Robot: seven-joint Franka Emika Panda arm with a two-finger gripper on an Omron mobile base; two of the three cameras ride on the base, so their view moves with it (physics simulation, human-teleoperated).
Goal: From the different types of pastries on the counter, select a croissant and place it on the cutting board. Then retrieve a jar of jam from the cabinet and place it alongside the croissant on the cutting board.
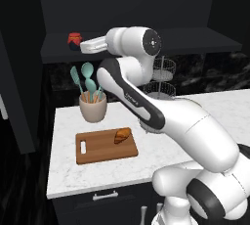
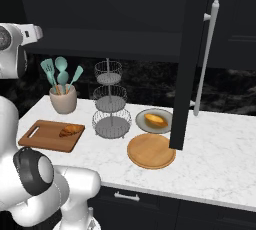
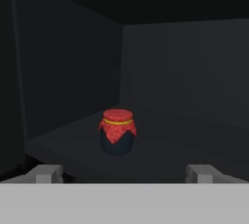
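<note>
Gripper [image 3: 124,173]: raised to the level of the cabinet [image 1: 29,33] shelf, pointing into the recess, its jaws spread wide with nothing between them. In the hand view the two fingertips [image 3: 47,173] stand far apart at the bottom. Jar [image 3: 117,131]: upright on the shelf straight ahead of the gripper, centred between the fingers' lines but farther in, apart from both tips; dark body, red cloth top tied with a yellow band. In the left base view the jar [image 1: 74,40] stands just beyond the hand's front end, near the shelf's left side.

Board [image 1: 106,146]: flat on the counter [image 1: 68,170], well below the gripper, slot hole at the short edge toward the left. Croissant [image 1: 122,135]: lying on the board's far right corner, far beneath the gripper.

Cup [image 1: 93,105]: beige, holding teal utensils, behind the board and below the shelf. Rack [image 2: 111,105]: three wire tiers, right of the board in the right base view. Pale pastry [image 2: 156,120]: on a grey dish [image 2: 144,114], right of the rack. Wooden plate [image 2: 151,151]: round, just in front of that dish.
</note>
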